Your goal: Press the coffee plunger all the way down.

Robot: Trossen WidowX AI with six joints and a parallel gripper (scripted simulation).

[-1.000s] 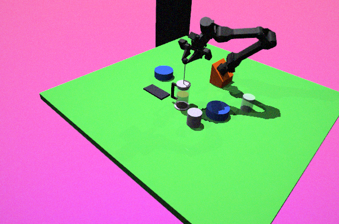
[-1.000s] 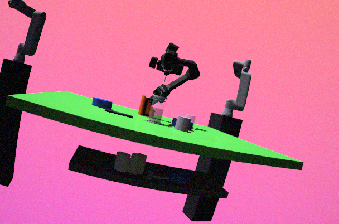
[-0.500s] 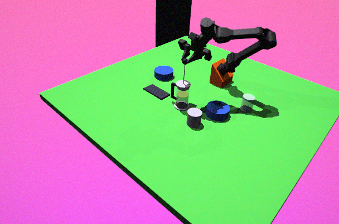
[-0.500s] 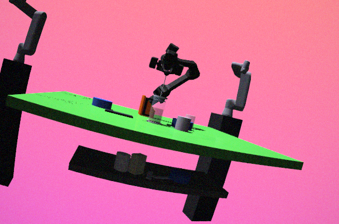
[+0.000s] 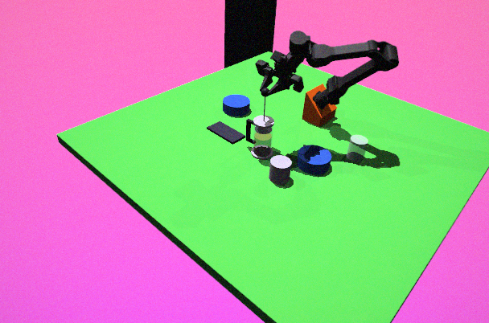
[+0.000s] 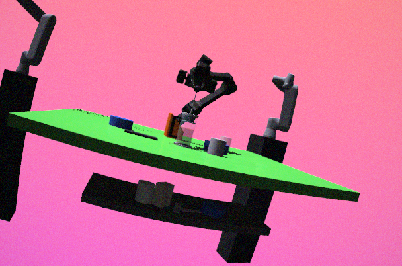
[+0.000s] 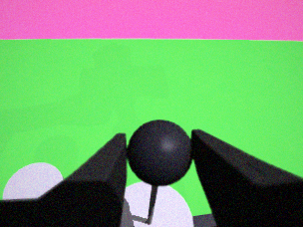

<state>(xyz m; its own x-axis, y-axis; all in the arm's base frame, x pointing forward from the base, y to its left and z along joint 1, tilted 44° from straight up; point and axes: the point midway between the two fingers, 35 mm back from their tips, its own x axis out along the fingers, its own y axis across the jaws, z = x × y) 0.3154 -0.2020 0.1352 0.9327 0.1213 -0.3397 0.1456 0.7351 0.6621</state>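
Dark round plunger knob (image 7: 159,151) pinched in my end effector (image 7: 159,149).
From the top view I see the clear glass coffee press (image 5: 262,137) upright on the green desk (image 5: 201,206), its thin rod (image 5: 265,107) running up into the end effector; in the exterior view the press stands just beside the orange block (image 6: 172,125); my wrist view shows both fingers touching the knob's sides.

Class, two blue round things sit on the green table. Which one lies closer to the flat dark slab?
The solid blue disc at the far side, just behind the flat dark slab. The other blue round thing is an open bowl near the front, to the right of the coffee press.
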